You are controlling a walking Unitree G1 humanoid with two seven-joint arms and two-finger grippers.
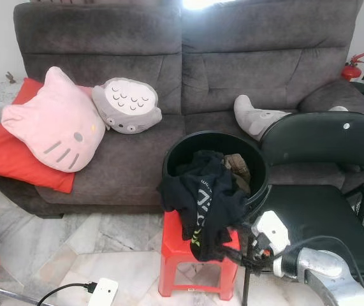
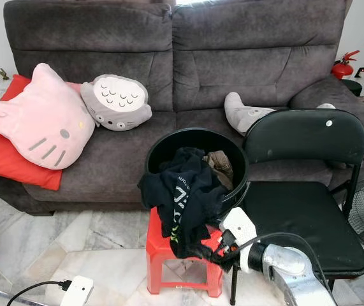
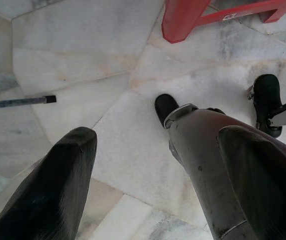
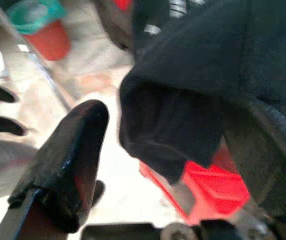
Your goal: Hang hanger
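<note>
Clearly early days; the right pincer (image 4: 148, 165), fingers apart, reaches at the black shirt (image 1: 204, 197) draped over the bucket (image 1: 258, 169); left pincer (image 3: 158, 185) hangs apart, idle; nothing hung.

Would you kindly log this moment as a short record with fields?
Right hand: open, fingers either side of the hanging black garment
Left hand: open, hanging over the marble floor
Bucket: black, on red stool, clothes spilling over its rim
Beside stool: black folding chair
Behind: grey sofa with cushions
</note>
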